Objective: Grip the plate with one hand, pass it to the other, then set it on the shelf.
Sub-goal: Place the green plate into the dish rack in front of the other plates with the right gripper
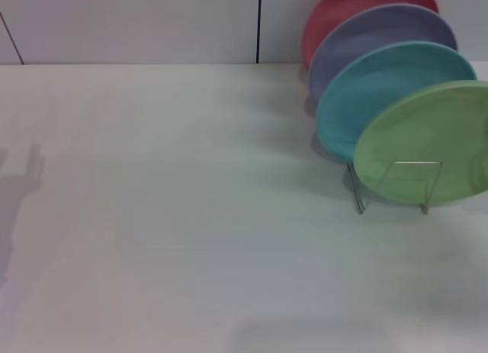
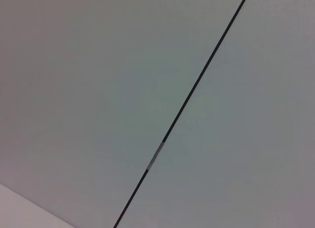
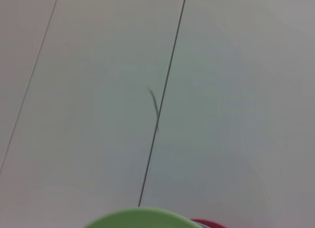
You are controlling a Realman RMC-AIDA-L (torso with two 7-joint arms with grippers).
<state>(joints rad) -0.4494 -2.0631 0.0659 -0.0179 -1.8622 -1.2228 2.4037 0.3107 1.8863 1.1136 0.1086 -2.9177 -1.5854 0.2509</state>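
Nearest the head camera, the white table (image 1: 191, 239) fills the lower frame. At right of frame the light green plate (image 1: 427, 143) stands on edge in the wire shelf (image 1: 396, 185), foremost in a row with a light blue plate (image 1: 381, 86), a lavender plate (image 1: 366, 36) and a red plate (image 1: 335, 10) behind it. The left gripper is partly open. Neither arm nor the right gripper appears in any view, so the right gripper's finger state cannot be told. Along the right wrist view's bottom edge the green rim (image 3: 142, 218) shows against the wall panels (image 3: 98, 90).
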